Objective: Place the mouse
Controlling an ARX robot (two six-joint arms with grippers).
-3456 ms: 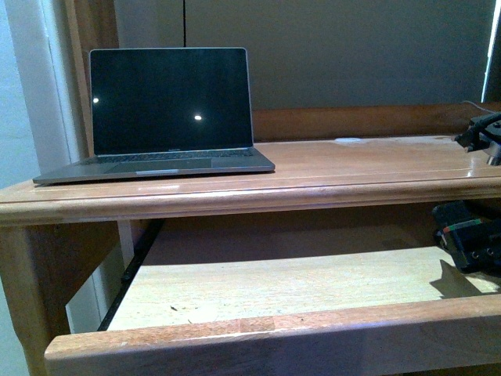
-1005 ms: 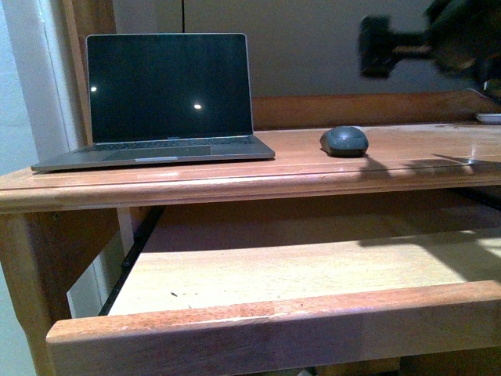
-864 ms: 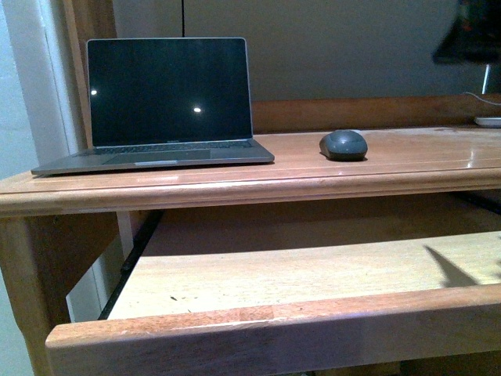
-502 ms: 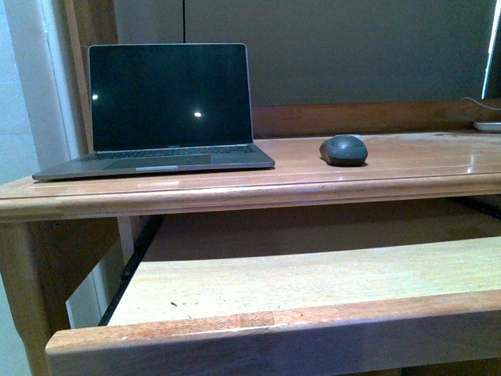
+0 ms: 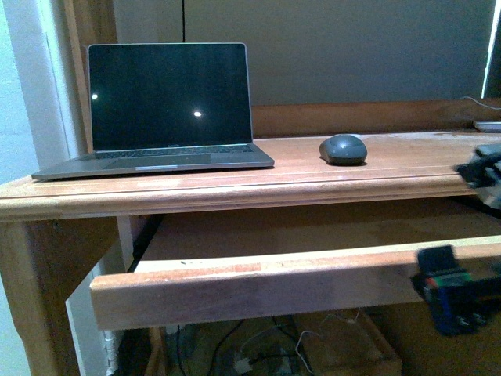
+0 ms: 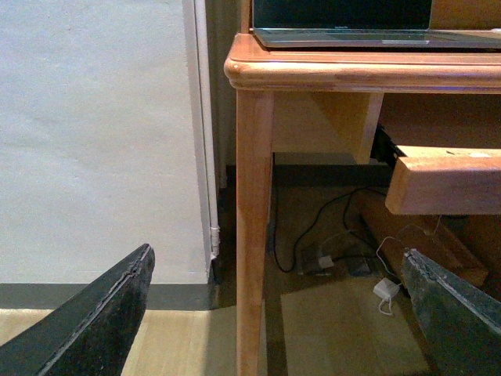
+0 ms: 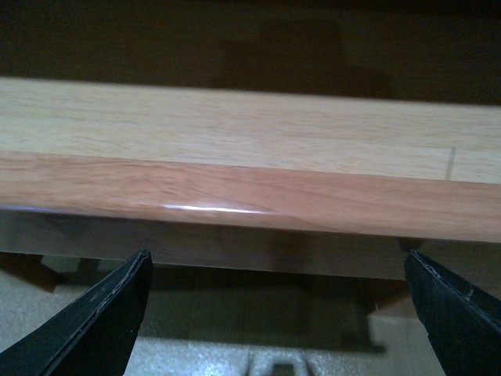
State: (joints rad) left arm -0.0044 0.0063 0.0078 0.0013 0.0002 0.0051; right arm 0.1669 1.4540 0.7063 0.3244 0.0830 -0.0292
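The dark grey domed mouse [image 5: 343,149] sits on the wooden desk top [image 5: 391,160], to the right of the open laptop [image 5: 168,106]. My right gripper [image 5: 454,301] is open and empty, low at the right, in front of the pull-out tray's front rail [image 5: 258,286]. In the right wrist view that rail [image 7: 250,192] fills the frame, above the wide-apart fingers [image 7: 102,317]. My left gripper [image 6: 274,329] is open and empty, low beside the desk's left leg [image 6: 254,235]; it does not show in the front view.
The laptop's front edge [image 6: 344,35] shows above the desk corner in the left wrist view. Cables and a white charger [image 6: 383,290] lie on the floor under the desk. A white wall [image 6: 94,133] is at the left. A white object [image 5: 487,125] lies at the desk's far right.
The mouse, absent 3.5 s ago, now rests on the desk top. The right arm has dropped from above the desk to in front of the tray rail. The tray has slid in.
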